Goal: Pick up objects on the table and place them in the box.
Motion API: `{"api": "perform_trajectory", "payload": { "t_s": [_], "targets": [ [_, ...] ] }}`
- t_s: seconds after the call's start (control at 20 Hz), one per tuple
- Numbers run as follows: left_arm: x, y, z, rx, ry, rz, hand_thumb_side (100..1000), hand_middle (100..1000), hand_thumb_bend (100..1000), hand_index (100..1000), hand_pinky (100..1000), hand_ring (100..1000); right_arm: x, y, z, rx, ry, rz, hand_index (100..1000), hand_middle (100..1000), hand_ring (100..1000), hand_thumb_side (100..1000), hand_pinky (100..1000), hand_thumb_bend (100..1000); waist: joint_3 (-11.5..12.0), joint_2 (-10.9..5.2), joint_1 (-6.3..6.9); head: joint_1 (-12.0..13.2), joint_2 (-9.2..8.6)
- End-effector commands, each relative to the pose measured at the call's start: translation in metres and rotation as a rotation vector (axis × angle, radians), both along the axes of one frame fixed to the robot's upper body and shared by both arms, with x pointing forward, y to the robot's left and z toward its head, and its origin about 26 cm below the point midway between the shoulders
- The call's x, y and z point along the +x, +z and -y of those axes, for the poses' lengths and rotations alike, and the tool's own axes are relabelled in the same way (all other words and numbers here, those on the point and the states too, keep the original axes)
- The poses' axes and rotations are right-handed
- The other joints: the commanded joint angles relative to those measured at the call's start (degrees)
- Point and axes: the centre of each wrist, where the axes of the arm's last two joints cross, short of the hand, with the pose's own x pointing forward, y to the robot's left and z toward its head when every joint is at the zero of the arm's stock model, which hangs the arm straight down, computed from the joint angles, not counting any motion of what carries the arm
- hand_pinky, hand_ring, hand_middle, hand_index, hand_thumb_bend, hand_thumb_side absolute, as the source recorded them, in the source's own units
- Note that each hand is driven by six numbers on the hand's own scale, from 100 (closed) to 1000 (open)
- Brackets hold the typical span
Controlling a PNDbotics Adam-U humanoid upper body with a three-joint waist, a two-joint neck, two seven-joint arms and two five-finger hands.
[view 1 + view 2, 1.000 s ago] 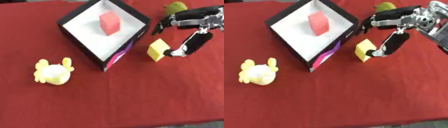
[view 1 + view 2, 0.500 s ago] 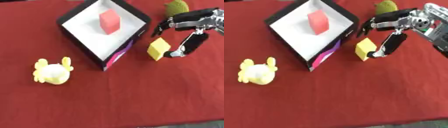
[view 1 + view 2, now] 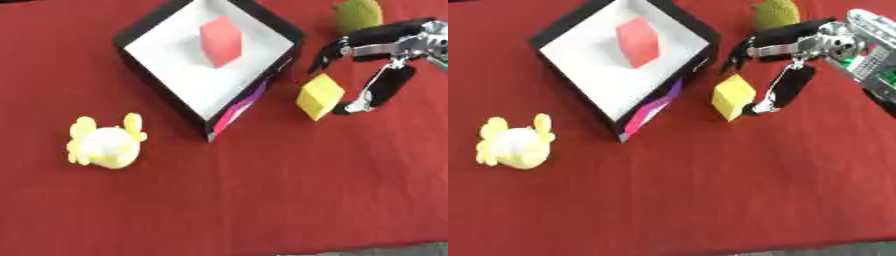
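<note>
Yellow cube [image 3: 319,96] beside box [image 3: 278,31]; right hand [image 3: 385,75] spread around it; green toy [image 3: 359,14] behind.

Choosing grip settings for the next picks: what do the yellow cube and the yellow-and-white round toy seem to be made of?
The yellow cube looks like foam or soft plastic: matte, flat faces, slightly rounded edges. The yellow-and-white round toy seems plush or soft rubber: rounded body, lobed bits, no gloss. Neither is certain from the look alone.

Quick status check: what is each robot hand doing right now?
Left robot hand: not in view.
Right robot hand: open, fingers and thumb spread on either side of the yellow block, not closed on it.
</note>
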Motion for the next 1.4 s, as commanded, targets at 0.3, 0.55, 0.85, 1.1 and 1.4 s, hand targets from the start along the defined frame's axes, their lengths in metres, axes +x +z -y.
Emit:
{"api": "perform_trajectory", "payload": {
  "t_s": [0.3,0.55,0.85,1.1,1.4],
  "targets": [
    [-0.003,0.005,-0.003,0.001,0.004,0.021,670,770,185,877,923,792,0.007,0.004,0.007,-0.021,-0.010,0.014,878,857,862,295,902,395,0.45,0.48,0.96,-0.39,-1.16],
    [-0.003,0.005,-0.003,-0.004,0.002,0.019,676,768,179,876,925,792,0.011,-0.001,0.008,-0.010,-0.022,0.011,857,832,850,297,897,363,0.67,0.77,1.09,-0.53,-1.23],
    [-0.004,0.003,-0.003,-0.008,0.005,0.013,680,767,172,874,926,792,0.013,-0.005,0.009,0.056,-0.062,0.054,761,718,807,288,879,276,0.74,0.85,1.07,-0.53,-1.11],
    [-0.004,0.003,-0.004,-0.005,0.008,0.012,682,767,167,874,927,792,0.006,0.001,0.005,0.090,-0.062,0.069,704,651,776,243,865,158,0.68,0.63,0.84,-0.40,-1.00],
    [-0.004,0.003,-0.005,0.000,0.016,0.014,677,767,166,874,927,792,-0.010,0.025,-0.004,0.139,-0.045,0.136,578,529,695,100,834,100,0.21,-0.19,0.31,0.01,-0.52]
  ]
}}
